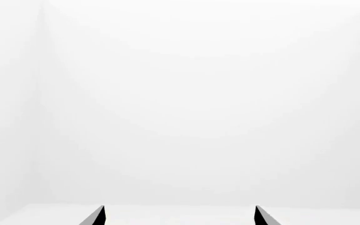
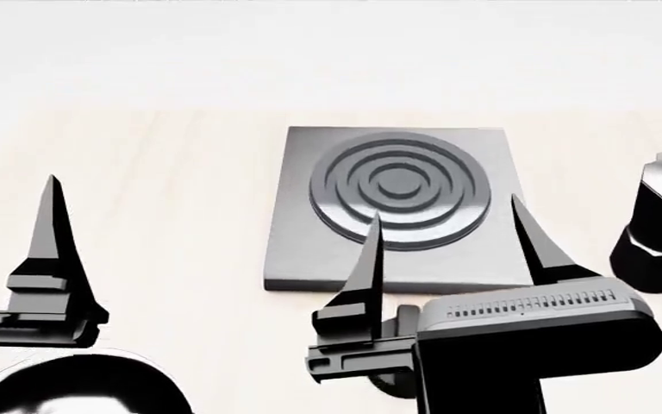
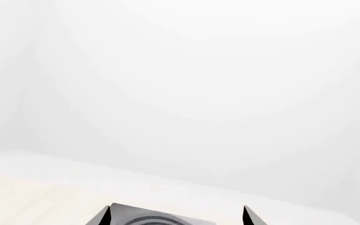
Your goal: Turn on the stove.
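The stove (image 2: 308,250) is a flat square grey slab on the pale table, with a raised ring burner (image 2: 400,185). Its far edge also shows in the right wrist view (image 3: 127,213). My right gripper (image 2: 446,207) hovers over the stove's near edge, open and empty, with its fingers (image 2: 368,267) pointing at the burner; in the right wrist view (image 3: 176,216) its tips stand wide apart. The small black knob is partly hidden behind this gripper. My left gripper (image 1: 180,215) is open and empty, left of the stove; only one of its fingers (image 2: 53,250) shows in the head view.
A black moka pot (image 2: 658,228) stands right of the stove, close to the right arm. A black rounded object (image 2: 78,379) lies at the near left edge under the left gripper. White walls lie beyond the table.
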